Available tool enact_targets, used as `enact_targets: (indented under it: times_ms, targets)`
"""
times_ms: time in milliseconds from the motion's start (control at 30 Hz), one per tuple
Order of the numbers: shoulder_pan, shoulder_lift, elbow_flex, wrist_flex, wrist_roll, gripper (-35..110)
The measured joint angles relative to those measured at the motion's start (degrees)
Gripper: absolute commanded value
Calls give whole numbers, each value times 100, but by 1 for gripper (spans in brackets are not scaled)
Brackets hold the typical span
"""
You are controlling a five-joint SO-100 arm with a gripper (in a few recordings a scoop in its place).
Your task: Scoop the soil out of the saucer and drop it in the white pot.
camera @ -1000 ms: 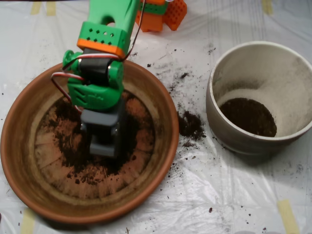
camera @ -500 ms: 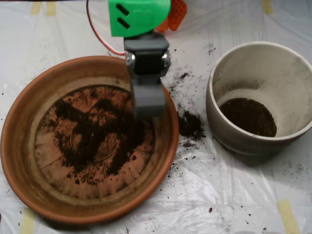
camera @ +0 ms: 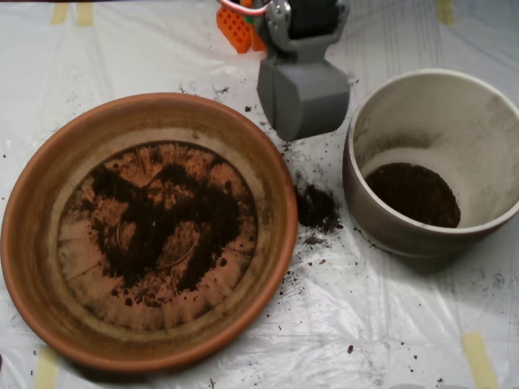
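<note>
Above the gap between the two vessels, near the top edge of the overhead view, the grey clamshell claw (camera: 303, 97) is seen hanging over the bench (camera: 243, 49), which is covered with wrinkled clear plastic sheeting. Its two shells appear pressed together, with no gap visible between them; whatever may be carried inside is hidden. Nothing is touched by the claw: it is held between the rim of the wide, shallow, orange-brown terracotta saucer (camera: 32, 267) and the thick rim of the round off-white ceramic pot (camera: 361, 190).

Dark, crumbly potting soil (camera: 158, 223) is spread in a thin, ragged patch over the ridged floor of the saucer, with the radial ridges and a pale ring left showing around it. A second, rounder layer of dark soil is seen at the bottom of the white pot, whose inner wall is dusted grey. A small spilled clump (camera: 316, 207) lies on the sheeting between saucer and pot, with fine specks scattered around. Strips of yellowish tape (camera: 478, 356) are stuck at the sheeting's edges.
</note>
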Motion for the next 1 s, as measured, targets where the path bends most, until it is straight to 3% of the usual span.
enact_targets:
  times_ms: [367,433,500,600,1000]
  targets:
    - [-1503,-1872,-3076,1345,88,1]
    - [-1705,-2619,-3911,1925,70,10]
    - [-1837,-3498,-4904,2602,123,27]
    - [-1881,-4553,-6152,3322,88,32]
    - [-1925,-4922,-6917,3735,246,31]
